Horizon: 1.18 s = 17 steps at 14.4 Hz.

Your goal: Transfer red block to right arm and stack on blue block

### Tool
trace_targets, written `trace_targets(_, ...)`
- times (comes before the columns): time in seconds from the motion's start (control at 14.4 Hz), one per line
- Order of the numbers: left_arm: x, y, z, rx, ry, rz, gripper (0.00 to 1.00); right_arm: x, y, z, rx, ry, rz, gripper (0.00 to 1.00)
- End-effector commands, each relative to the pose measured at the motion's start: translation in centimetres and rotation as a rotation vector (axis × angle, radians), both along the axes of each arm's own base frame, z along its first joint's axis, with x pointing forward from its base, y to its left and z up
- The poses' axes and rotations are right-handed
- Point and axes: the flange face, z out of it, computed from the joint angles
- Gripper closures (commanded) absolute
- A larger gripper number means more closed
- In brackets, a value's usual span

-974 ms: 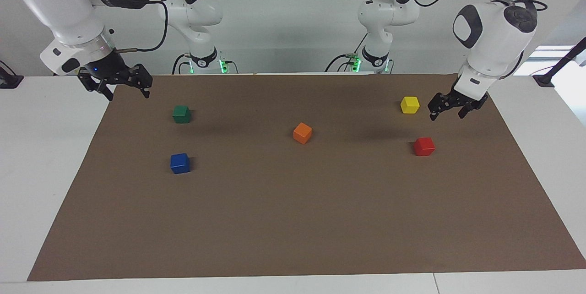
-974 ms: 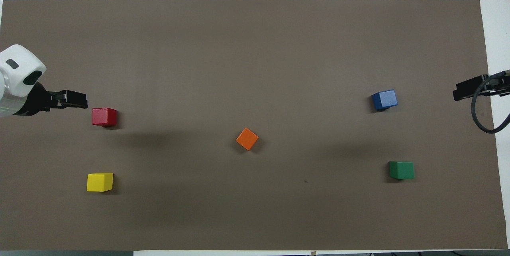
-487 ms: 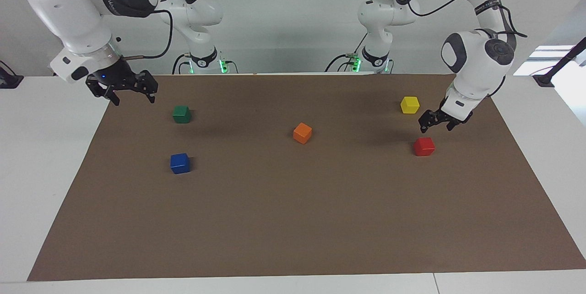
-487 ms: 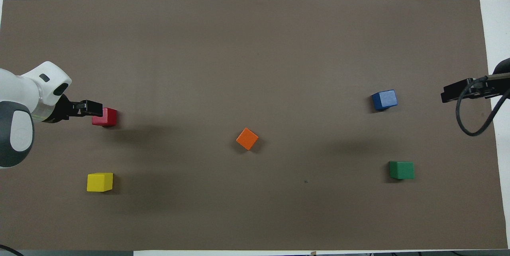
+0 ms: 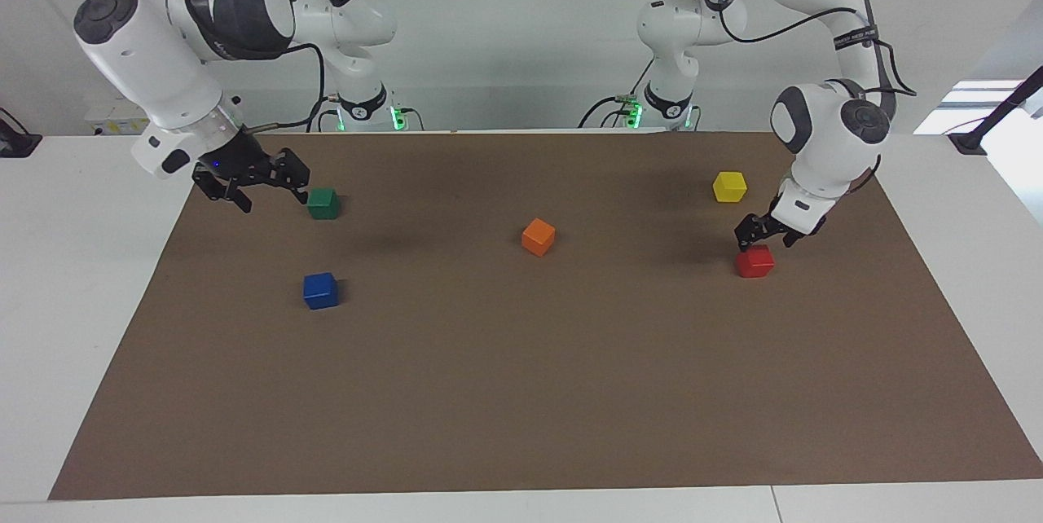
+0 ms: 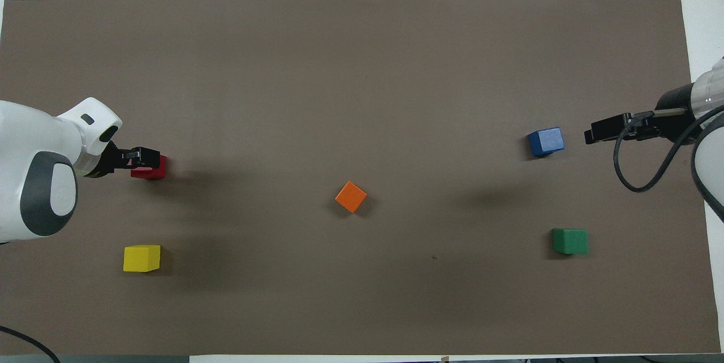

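Red block (image 5: 755, 261) sits on the brown mat (image 5: 521, 393) toward the left arm's end of the worktop (image 5: 73, 279), well in from the mat's edges, and the left gripper (image 5: 762, 235) hangs just over it, its fingers apart and tilted down toward the block's top but not closed on anything. That placement reads as the approach to a pick: the fingers seem set to straddle the cube before a squeeze, though from the overhead view the gripper (image 6: 138, 155) merely covers part of the block (image 6: 151, 168), so contact cannot be claimed. The blue block (image 5: 320, 291) lies toward the right arm's end of the worktop, farther from the robots than the green cube (image 5: 323, 203), which stands near the mat's edge on the robots' side. The right gripper (image 5: 262, 183) is raised near the blue block, fingers spread and empty, with a small blue light at its base; it appears to be coming in so as to be ready for the handover, since the red block must pass to it before stacking. An orange cube (image 5: 539, 236) rests turned at an angle near the middle of the mat, roughly on the line between the two arms, and could be in the way of a low carry across; a lifted transfer should clear it. A yellow cube (image 5: 729, 186) stands nearer to the robots than the red block, close to the left arm's wrist yet apart from it.
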Motion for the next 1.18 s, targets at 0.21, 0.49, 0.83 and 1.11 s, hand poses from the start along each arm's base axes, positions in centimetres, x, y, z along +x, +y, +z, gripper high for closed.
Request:
trace_targets(0.21, 0.3, 0.2, -2.9, 0.013, 0.004, 0.006, 0.0, -0.5, 0.0, -4.7, 0.463, -0.094, 0.123, 0.0)
trace_targets(0.49, 0.4, 0.2, -4.0, 0.014, 0.013, 0.006, 0.0, -2.1, -0.7, -7.4, 0.807, -0.121, 0.177, 0.0)
trace_targets(0.83, 0.5, 0.1, -4.9, 0.014, 0.022, 0.004, 0.0, -2.9, -0.4, -12.2, 1.246, -0.036, 0.079, 0.0)
trace_targets(1.11, 0.5, 0.1, -5.3, 0.015, 0.025, 0.007, 0.0, -2.9, -0.4, -18.8, 1.401, 0.108, 0.008, 0.0)
